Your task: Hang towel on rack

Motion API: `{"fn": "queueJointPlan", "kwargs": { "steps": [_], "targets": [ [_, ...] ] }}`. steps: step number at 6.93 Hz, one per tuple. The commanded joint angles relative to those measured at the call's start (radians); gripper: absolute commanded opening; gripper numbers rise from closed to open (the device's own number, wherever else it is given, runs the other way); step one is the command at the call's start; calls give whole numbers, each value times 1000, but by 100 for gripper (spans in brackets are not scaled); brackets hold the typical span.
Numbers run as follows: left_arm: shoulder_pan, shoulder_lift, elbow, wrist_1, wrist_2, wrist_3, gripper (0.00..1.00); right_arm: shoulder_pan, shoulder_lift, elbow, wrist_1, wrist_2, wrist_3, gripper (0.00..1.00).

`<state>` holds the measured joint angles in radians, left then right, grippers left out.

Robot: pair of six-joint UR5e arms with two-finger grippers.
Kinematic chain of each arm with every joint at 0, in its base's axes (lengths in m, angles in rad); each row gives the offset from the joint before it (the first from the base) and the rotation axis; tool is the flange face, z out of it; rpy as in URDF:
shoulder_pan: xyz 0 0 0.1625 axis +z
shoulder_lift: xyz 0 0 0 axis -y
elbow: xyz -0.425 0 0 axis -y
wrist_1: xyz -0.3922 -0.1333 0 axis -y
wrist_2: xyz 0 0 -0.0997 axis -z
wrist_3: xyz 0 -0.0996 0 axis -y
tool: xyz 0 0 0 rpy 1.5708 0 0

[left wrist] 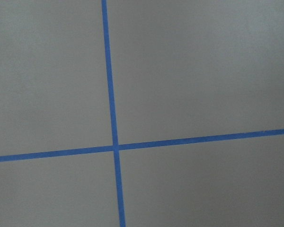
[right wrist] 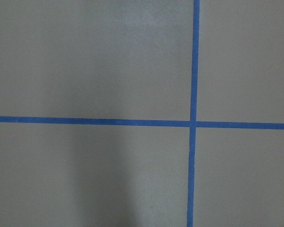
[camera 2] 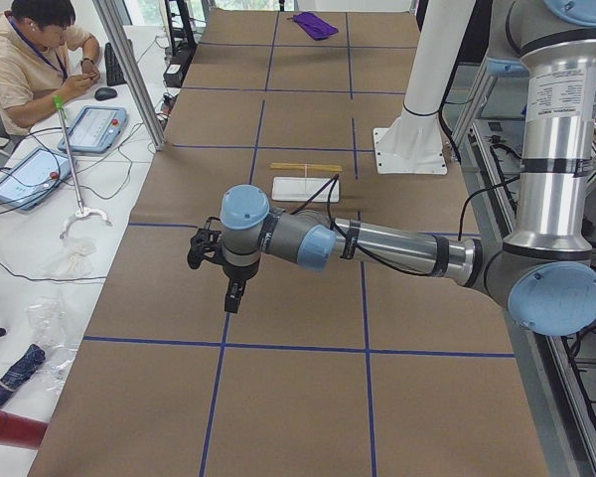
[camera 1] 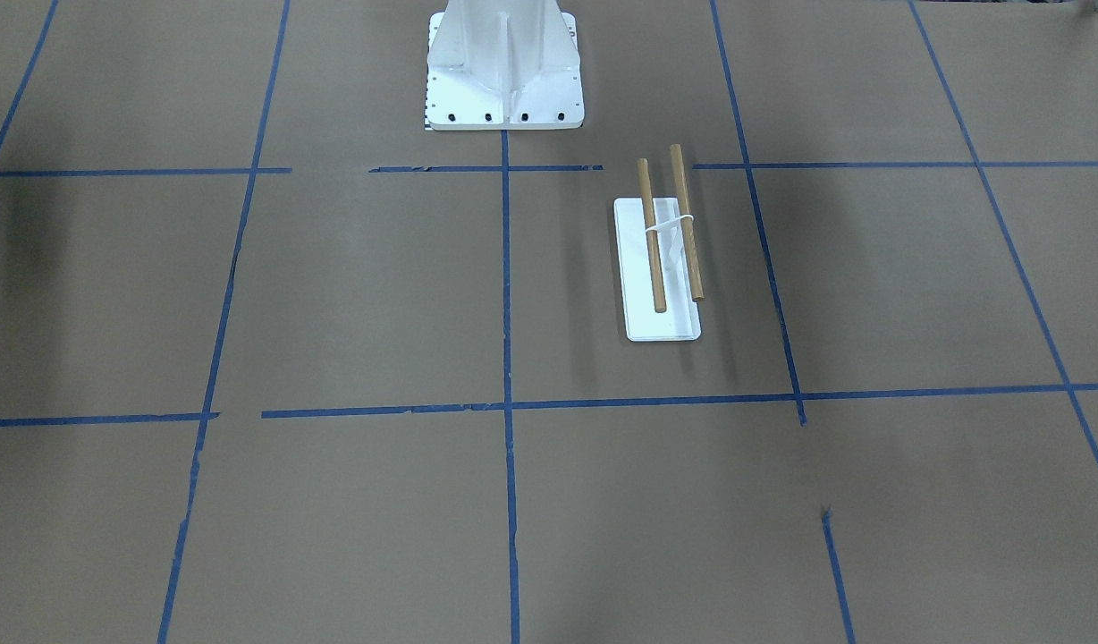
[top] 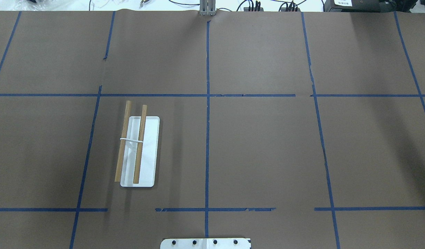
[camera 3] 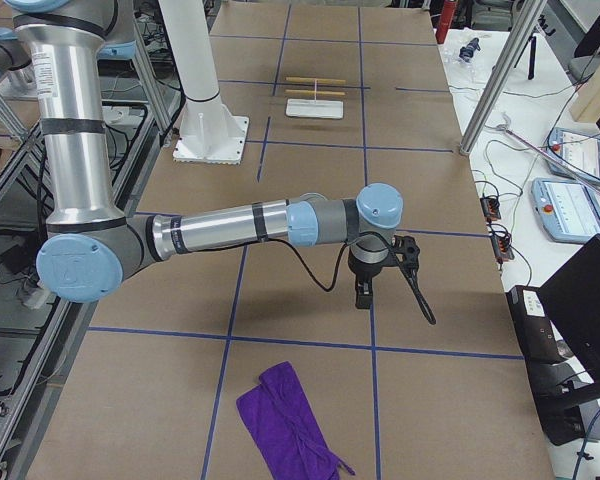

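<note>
Presently, towel (camera 3: 285, 425) is noted far from rack (top: 149, 152); rack could be toppled in draping. State of jaws cannot be told.

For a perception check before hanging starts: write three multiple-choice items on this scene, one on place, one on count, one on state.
1. The rack stands on the robot's: A left, B right, C centre.
2. Its dowels number: A one, B two, C four.
3. The towel is: A hung, B gripped, C lying on the table.
A, overhead it sits left of centre; B, two parallel rods show; C, it lies crumpled far from the rack.
</note>
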<state>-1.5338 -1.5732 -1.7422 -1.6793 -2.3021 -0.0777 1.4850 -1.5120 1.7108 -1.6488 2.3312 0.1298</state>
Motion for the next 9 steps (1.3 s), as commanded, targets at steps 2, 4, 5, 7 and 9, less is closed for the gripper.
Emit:
{"fn": "queueJointPlan", "kwargs": {
  "steps": [2, 4, 5, 7, 9],
  "targets": [
    [-35, -25, -29, 49, 6, 98, 100, -2, -13, 61, 6, 20, 1, 100],
    [-31, 20, -32, 38, -5, 101, 100, -38, -64, 50, 7, 31, 11, 100],
    [-29, 25, -26, 35, -5, 104, 100, -39, -85, 59, 45, 93, 30, 100],
    [-28, 30, -20, 1, -7, 99, 100, -48, -162, 87, 130, 149, 30, 100],
    [-26, 32, -17, -5, -8, 101, 100, -64, -274, 72, 228, -93, -16, 100]
  ]
}}
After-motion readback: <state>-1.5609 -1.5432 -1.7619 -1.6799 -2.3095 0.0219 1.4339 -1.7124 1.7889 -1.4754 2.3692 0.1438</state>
